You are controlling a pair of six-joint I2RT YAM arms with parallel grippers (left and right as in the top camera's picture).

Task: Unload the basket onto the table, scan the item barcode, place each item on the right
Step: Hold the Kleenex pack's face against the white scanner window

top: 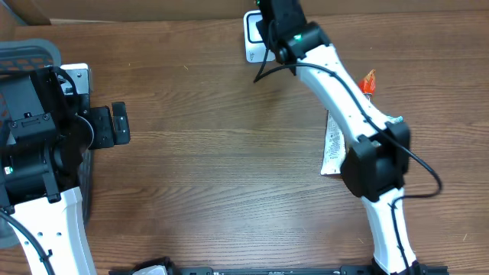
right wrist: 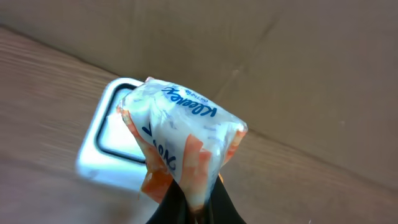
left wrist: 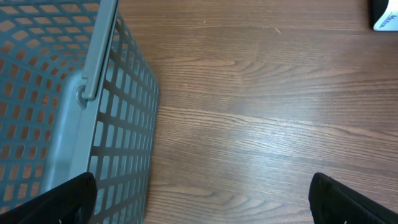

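Right gripper [right wrist: 193, 208] pinched shut on one end of the Kleenex pack [right wrist: 186, 130]. Pack is held over the scanner [right wrist: 106, 146] at the far edge of the table [top: 214, 153], presumably to present a printed face to its window. Barcode itself not visible. Left gripper [top: 120, 124] spread wide, empty, parked beside the mesh basket [left wrist: 62, 93] at the left edge.

The right gripper [right wrist: 193, 208] enters at the bottom edge, its dark fingers [right wrist: 169, 205] clamped on the lower corner of a tissue pack [right wrist: 186, 134]. The pack is clear film with blue "Kleenex" lettering and orange patches, and it stands tilted above the fingers. Behind it, a white scanner [right wrist: 102, 146] with a dark rounded frame lies on the wooden table [right wrist: 37, 81]; the pack overlaps its right side. A cardboard wall [right wrist: 298, 74] fills the background.
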